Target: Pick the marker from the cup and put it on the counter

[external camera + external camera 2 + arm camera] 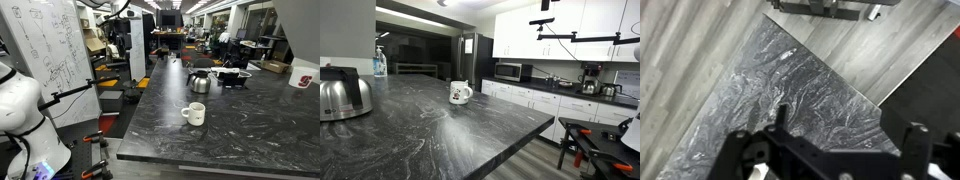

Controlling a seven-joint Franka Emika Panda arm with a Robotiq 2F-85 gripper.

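Observation:
The cup [194,114] is a small white mug standing upright on the black marbled counter [240,135], near its front part. It also shows in an exterior view [460,93] with its handle to the right. The marker cannot be made out in any view. In the wrist view my gripper [845,130] is open and empty, high above a corner of the counter [790,80]. My gripper itself shows in only one exterior view. The white arm base [25,115] shows beside the counter.
A shiny metal kettle [200,82] [342,95] stands behind the cup. A large white bucket with red print [304,73] sits at the far end. Grey wood floor [690,60] lies beyond the counter edge. A whiteboard [55,50] stands near the arm.

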